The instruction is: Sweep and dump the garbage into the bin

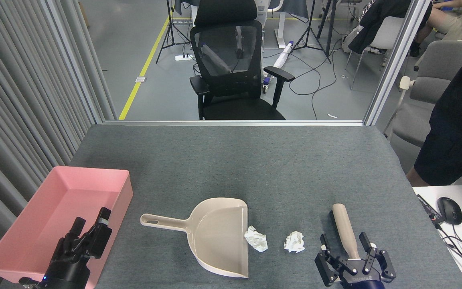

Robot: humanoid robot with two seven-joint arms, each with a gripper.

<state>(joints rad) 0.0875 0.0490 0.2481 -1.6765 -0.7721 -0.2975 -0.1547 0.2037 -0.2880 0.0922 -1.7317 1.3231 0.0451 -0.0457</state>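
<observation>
Currently bin sits far left, dustpan mid-table, two tissue balls just off its lip. Right gripper straddles the brush, jaws open, nothing clamped: centre, then close. Left gripper looks empty; opening unclear.
</observation>
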